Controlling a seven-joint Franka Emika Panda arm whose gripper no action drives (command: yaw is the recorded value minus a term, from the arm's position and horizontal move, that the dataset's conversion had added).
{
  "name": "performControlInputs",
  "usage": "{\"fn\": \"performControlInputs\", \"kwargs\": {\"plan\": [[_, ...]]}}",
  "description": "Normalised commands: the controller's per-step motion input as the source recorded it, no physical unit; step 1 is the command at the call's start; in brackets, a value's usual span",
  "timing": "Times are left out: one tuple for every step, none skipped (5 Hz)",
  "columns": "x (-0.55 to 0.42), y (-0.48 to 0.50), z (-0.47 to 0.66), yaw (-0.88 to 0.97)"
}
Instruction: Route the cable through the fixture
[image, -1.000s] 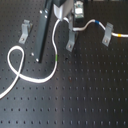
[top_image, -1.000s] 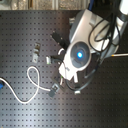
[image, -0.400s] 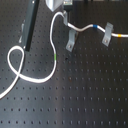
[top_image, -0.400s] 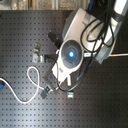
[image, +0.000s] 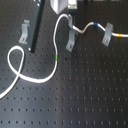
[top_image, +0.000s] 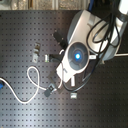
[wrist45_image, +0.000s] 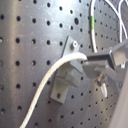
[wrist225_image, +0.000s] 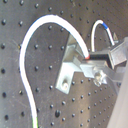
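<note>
The white cable (image: 30, 79) loops across the black perforated board, rises past a green band (image: 59, 59) and arches to the middle metal fixture clip (image: 71, 40). It then runs past a blue band (image: 93, 23) to a second clip (image: 106, 34). My gripper (image: 66, 15) is at the top edge of the first exterior view, above the middle clip. In both wrist views the gripper (wrist45_image: 89, 59) (wrist225_image: 91, 56) is shut on the cable right beside the clip (wrist45_image: 67, 72) (wrist225_image: 71, 69). In the second exterior view the arm (top_image: 77, 55) hides the gripper.
A third clip (image: 24, 31) stands at the first exterior view's left, beside a slanted black bar (image: 36, 27). In the second exterior view, a small clip and a cable loop (top_image: 33, 80) lie left of the arm.
The arm has moved toward the top of the first exterior view, carrying the held cable. The cable arch by the middle clip has shifted with it.
</note>
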Motion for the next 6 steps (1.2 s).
{"fn": "performControlInputs", "kwargs": {"plan": [[-0.346, -0.335, 0.00, -0.22], [-0.257, -0.093, -0.04, 0.00], [0.078, 0.088, -0.02, 0.07], [0.346, 0.177, 0.07, 0.31], [0.207, 0.013, 0.05, 0.58], [-0.131, -0.101, 0.03, 0.22]]}}
